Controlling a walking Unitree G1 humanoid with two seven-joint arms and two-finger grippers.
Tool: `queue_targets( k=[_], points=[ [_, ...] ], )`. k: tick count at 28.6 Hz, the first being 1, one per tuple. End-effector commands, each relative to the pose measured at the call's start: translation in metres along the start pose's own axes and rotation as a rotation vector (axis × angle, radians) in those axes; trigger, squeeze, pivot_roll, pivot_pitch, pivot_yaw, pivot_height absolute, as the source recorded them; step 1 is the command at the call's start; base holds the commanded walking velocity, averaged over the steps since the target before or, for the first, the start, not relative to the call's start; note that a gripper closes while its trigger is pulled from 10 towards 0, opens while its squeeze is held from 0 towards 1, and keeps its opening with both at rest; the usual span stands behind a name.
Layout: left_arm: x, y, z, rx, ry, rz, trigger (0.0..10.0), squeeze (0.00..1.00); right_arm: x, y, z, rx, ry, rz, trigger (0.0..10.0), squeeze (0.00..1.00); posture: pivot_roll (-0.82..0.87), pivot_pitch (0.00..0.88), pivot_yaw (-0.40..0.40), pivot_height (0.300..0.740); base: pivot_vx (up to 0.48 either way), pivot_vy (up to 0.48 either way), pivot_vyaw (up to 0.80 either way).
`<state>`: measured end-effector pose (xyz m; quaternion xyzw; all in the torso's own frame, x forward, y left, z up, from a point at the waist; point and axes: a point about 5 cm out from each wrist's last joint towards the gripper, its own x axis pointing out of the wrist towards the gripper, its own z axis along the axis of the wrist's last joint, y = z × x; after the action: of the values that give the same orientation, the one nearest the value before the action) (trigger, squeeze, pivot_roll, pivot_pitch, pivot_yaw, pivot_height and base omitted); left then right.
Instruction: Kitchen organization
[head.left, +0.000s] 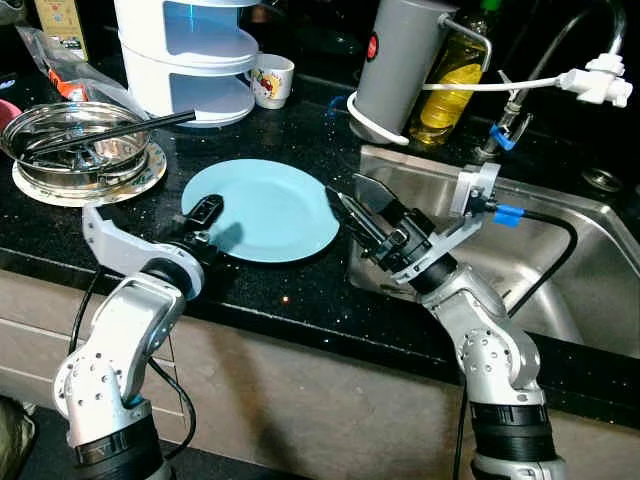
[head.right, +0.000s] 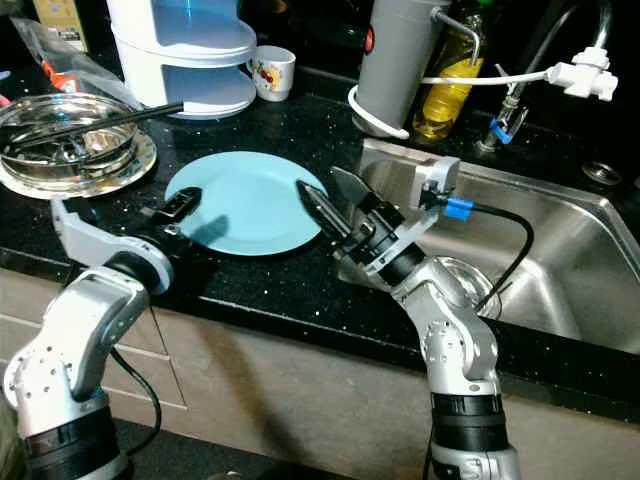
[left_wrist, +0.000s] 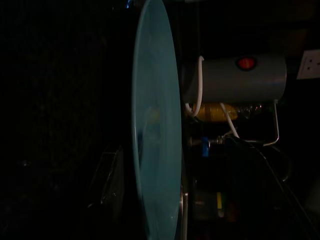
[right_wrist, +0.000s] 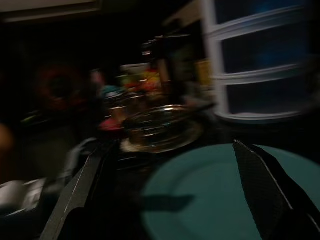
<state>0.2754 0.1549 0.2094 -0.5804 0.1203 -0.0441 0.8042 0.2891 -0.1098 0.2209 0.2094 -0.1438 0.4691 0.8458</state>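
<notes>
Blue plate flat on black counter, sink at its 3 o'clock. Our right gripper spread wide, empty, at plate's 3 o'clock rim, likely lining up edge grasp. Left gripper at 9 o'clock rim; we cannot tell its opening.
</notes>
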Motion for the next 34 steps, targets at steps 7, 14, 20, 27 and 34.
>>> queue_targets(
  k=[7, 14, 20, 27, 34],
  points=[
    [0.003, 0.024, -0.015, -0.019, 0.108, 0.138, 0.0, 0.0, -0.015, 0.021, -0.005, 0.019, 0.118, 0.187, 10.0, 0.0, 0.18, 0.017, -0.172, 0.74, 0.0, 0.0, 0.0],
    [0.002, 0.026, -0.016, -0.026, 0.135, 0.155, 0.0, 0.0, -0.016, 0.021, -0.004, 0.014, 0.128, 0.185, 10.0, 0.0, 0.18, 0.018, -0.168, 0.74, 0.0, 0.0, 0.0],
    [0.001, 0.027, -0.016, -0.033, 0.152, 0.168, 0.0, 0.0, -0.017, 0.023, -0.002, 0.014, 0.134, 0.188, 10.0, 0.0, 0.18, 0.018, -0.164, 0.74, 0.0, 0.0, 0.0],
    [0.001, 0.026, -0.013, -0.032, 0.157, 0.166, 0.0, 0.0, -0.019, 0.025, -0.001, 0.013, 0.138, 0.187, 10.0, 0.0, 0.17, 0.018, -0.159, 0.74, 0.0, 0.0, 0.0],
    [0.015, -0.027, 0.013, 0.344, 0.008, -0.07, 0.0, 0.0, -0.019, -0.015, 0.012, -0.044, 0.046, -0.163, 10.0, 0.0, 0.16, 0.021, -0.153, 0.74, 0.0, 0.0, -0.11]
  ],
)
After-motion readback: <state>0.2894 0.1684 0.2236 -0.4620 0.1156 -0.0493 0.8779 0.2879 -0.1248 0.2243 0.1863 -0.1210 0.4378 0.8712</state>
